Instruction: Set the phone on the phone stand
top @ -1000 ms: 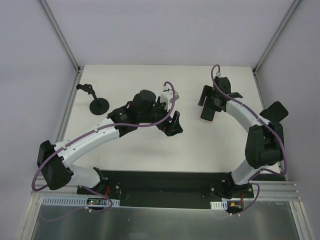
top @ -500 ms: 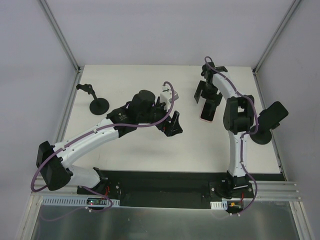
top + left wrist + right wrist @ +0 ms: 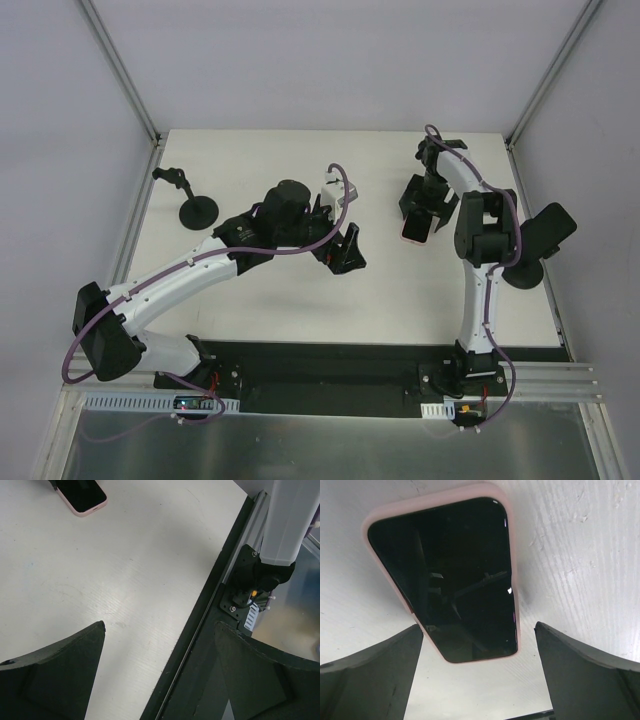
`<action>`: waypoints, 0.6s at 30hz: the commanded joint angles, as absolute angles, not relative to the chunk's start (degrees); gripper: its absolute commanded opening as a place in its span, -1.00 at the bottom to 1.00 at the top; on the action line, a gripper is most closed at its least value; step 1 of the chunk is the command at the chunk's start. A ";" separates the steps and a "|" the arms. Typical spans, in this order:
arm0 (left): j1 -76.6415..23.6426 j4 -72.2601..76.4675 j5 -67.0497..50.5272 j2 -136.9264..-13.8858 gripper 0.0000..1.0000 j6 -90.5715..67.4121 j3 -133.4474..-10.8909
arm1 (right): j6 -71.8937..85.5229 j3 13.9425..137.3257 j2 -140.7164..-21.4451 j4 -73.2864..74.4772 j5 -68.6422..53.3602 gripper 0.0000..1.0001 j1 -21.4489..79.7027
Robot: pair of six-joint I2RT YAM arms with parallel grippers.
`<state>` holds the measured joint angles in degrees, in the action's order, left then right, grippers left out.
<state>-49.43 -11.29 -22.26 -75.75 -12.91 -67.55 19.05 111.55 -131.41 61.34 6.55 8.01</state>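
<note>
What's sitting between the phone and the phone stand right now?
The left arm's wrist and the left pincer, open and empty, lie between the phone and the phone stand. The top external view shows it.

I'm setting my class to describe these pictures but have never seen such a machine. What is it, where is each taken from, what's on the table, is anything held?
Two robot arms are bolted to a white table, each ending in a two-finger gripper. The wide picture looks down from above; the other two come from cameras on the wrists, so each shows its own fingers. A phone in a pink case lies flat, screen up. The right gripper hovers open over it. The left gripper is open and empty. A phone stand stands far left. Nothing is held.
</note>
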 commanded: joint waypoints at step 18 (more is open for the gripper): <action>-49.22 -8.97 -25.49 -73.83 0.77 -14.50 -68.03 | 13.19 114.61 -134.91 63.54 1.14 0.99 6.77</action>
<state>-49.43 -11.25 -23.86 -75.72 -13.69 -67.55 14.66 113.67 -134.50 61.52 1.65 7.03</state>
